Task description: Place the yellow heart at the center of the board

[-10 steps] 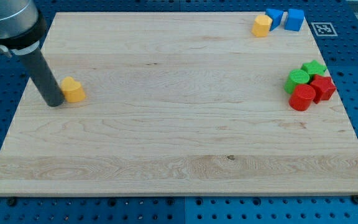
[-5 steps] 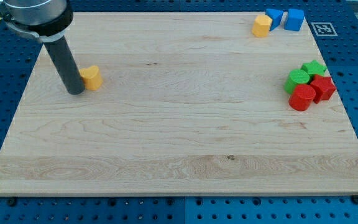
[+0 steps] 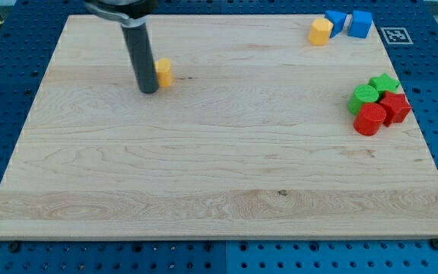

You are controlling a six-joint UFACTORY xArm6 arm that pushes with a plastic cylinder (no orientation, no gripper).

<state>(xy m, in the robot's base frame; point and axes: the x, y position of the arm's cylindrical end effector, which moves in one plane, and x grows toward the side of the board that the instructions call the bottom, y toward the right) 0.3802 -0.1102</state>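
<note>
Across the wooden board [image 3: 219, 167], largest thing in view, the middle lies bare. Upper left of centre, my tip [image 3: 148, 91] touches the left side of the yellow heart [image 3: 163, 72]; the rod carries no jaws to spread or press. That heart looks small, light and rigid, likely to slide easily yet swivel if pushed off-centre, so contact belongs squarely on the side facing away from the centre. Well apart at the view's right cluster a green cylinder [image 3: 364, 97], green star [image 3: 385, 82], red cylinder [image 3: 369, 119] and another red block [image 3: 395, 107]; top right sit a yellow block [image 3: 321, 31] and two blue blocks [image 3: 335, 20] [image 3: 361, 23]. Nothing blocks the path.
</note>
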